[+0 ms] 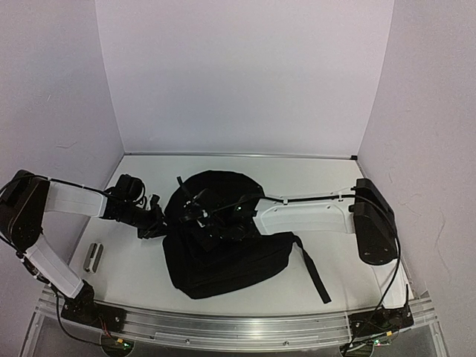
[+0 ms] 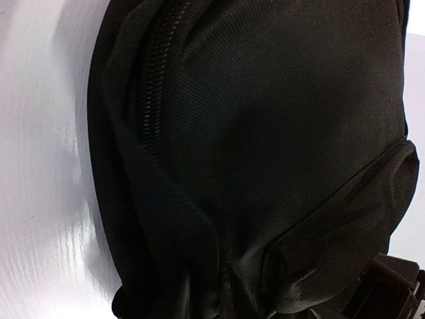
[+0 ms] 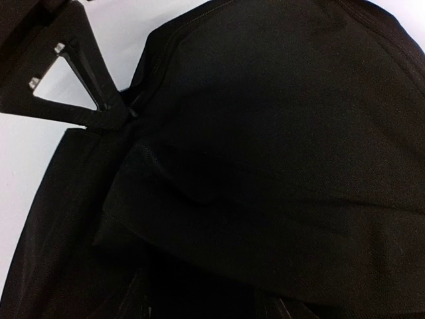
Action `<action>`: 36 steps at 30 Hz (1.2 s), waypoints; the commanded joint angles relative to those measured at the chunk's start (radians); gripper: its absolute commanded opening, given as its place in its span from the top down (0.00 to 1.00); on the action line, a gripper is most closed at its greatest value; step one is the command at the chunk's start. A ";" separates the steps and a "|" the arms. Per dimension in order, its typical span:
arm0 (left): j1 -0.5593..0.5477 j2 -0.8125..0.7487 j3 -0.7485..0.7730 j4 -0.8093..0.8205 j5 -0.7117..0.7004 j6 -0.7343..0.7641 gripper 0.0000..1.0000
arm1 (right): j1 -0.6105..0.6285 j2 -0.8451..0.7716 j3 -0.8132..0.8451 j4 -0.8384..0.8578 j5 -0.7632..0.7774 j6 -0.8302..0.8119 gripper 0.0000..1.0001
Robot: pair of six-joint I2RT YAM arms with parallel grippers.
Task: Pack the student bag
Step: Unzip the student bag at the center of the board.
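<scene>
The student bag (image 1: 230, 256), a large black fabric backpack, lies in the middle of the white table (image 1: 320, 178). My left gripper (image 1: 158, 221) is at its left edge. In the left wrist view the bag's cloth (image 2: 265, 119) bunches into creases that run down to the jaws, which are shut on it. A closed zipper (image 2: 149, 86) runs along the bag's side. My right gripper (image 1: 199, 216) sits on top of the bag. In the right wrist view a raised fold of the bag (image 3: 219, 199) covers the fingers, and the left gripper's finger (image 3: 80, 73) meets the bag's edge.
A small grey oblong object (image 1: 93, 256) lies on the table left of the bag. One black shoulder strap (image 1: 314, 271) trails toward the front right. White walls close in the table on three sides.
</scene>
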 commanded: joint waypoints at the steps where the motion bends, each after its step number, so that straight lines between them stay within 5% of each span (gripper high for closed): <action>1: 0.000 0.008 -0.003 0.040 0.024 0.005 0.98 | 0.011 0.062 0.076 -0.005 0.057 -0.060 0.50; 8: 0.000 0.007 -0.006 0.044 0.028 0.006 1.00 | 0.014 0.133 0.149 -0.005 0.064 -0.119 0.56; 15: 0.006 -0.003 -0.016 0.056 0.015 -0.005 1.00 | 0.016 0.149 0.177 -0.005 0.167 -0.076 0.99; 25: 0.045 -0.020 -0.037 0.076 0.006 -0.021 1.00 | 0.004 -0.016 -0.001 -0.014 0.300 0.117 1.00; 36: 0.099 -0.061 -0.061 0.049 -0.016 -0.007 1.00 | -0.143 -0.223 -0.203 -0.019 0.117 0.276 1.00</action>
